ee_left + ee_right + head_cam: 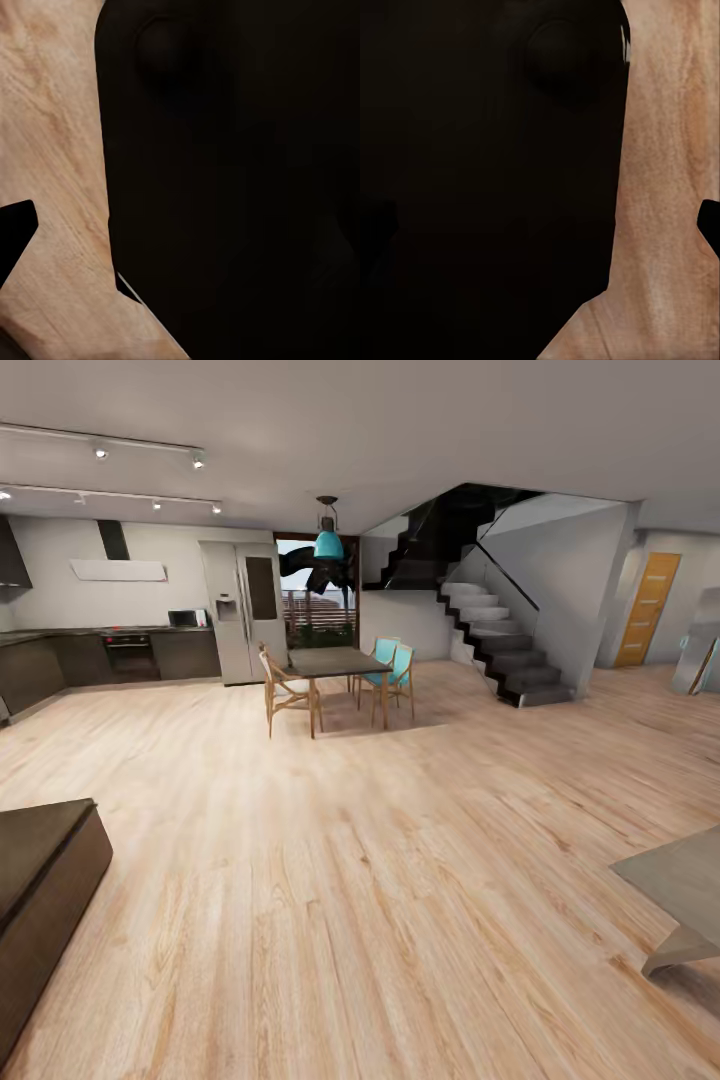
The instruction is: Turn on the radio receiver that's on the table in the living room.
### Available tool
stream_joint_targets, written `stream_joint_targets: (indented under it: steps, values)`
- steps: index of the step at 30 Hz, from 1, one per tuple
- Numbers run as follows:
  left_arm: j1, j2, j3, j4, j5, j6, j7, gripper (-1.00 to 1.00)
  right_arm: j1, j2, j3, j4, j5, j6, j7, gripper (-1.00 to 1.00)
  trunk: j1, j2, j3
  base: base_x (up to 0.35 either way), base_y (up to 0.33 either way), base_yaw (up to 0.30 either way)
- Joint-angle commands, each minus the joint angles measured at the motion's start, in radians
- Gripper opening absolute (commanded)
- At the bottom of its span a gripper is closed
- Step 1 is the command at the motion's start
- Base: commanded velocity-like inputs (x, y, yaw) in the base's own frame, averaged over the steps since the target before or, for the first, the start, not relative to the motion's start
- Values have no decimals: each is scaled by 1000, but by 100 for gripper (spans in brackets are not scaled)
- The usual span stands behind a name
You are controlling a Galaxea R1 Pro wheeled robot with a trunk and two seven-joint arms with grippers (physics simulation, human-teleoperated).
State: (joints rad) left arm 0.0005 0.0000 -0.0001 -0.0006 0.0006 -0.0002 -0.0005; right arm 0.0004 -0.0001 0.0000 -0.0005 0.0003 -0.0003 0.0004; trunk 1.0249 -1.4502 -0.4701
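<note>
Wooden floor [380, 900] spreads out wide and pale in the head view, and going from left to right you meet these things. At the near left edge sits a dark low block [40, 890] of furniture. Far behind it is the kitchen [110, 650] with dark cabinets and a tall silver fridge [245, 622]. In the middle stands the dark dining table [335, 662] with wooden and teal chairs, which is not the one we want. Then come the black stairs [500, 640] and an orange door [648, 608]. Last, at the near right edge, a corner of the grey surface [675, 880] pokes in, and I think this is the living room table. No radio receiver can be seen on that small corner, so it likely lies further right. The robot should turn right, and the right arm would then be nearer. Both wrist views show a big dark robot part over the floor, so I cannot tell if either set of jaws is open or shut.
</note>
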Motion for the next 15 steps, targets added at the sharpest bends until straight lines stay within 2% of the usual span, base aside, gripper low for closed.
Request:
stream_joint_targets:
  steps: [1,4,9,15]
  values:
    - [3,-6,-1,-5,5,-2,-5,100,3,-4,0,-5,3,-3,3,100,0,0,0,0,0,0]
    - [3,-17,3,-22,17,-3,-8,100,3,2,1,-17,4,-9,3,100,0,0,0,0,0,0]
    - [3,-41,9,-50,4,-4,21,100,3,0,-5,-6,-6,-35,3,100,0,0,0,0,0,-1]
    - [3,-45,8,-62,4,-3,23,100,3,0,-10,-6,-10,-69,3,100,0,0,3,0,0,-180]
